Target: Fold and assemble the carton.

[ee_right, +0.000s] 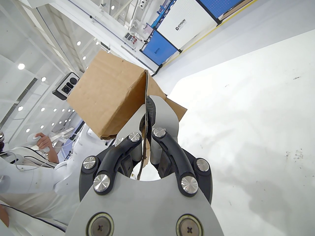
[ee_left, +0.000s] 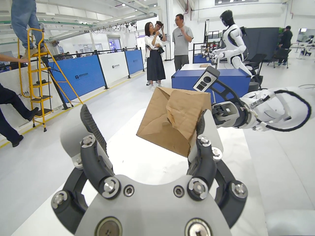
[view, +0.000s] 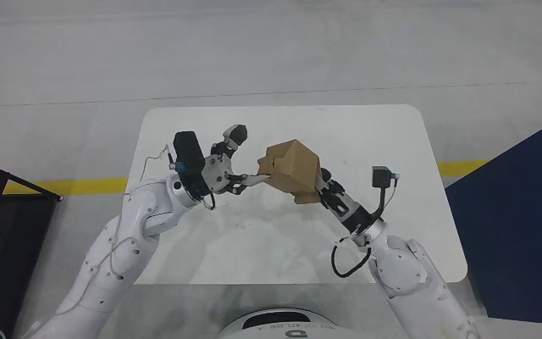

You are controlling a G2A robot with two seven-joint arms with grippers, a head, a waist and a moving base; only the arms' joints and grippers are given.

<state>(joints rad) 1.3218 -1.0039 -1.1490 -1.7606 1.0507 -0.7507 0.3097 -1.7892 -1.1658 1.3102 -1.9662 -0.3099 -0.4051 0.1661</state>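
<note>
Your left hand (view: 247, 156) stood spread wide, one finger touching the carton (view: 292, 168), the other well clear of it. The brown carton hung tilted over the middle of the white bench (view: 381, 136), between your two hands, one face creased. Your right hand (view: 324, 188) was clenched on a cardboard edge at its right side, the panel pinched flat between its fingers.

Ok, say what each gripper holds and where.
Right gripper pinches the carton by a flap edge between its fingers. Left gripper is open, holding nothing.
</note>
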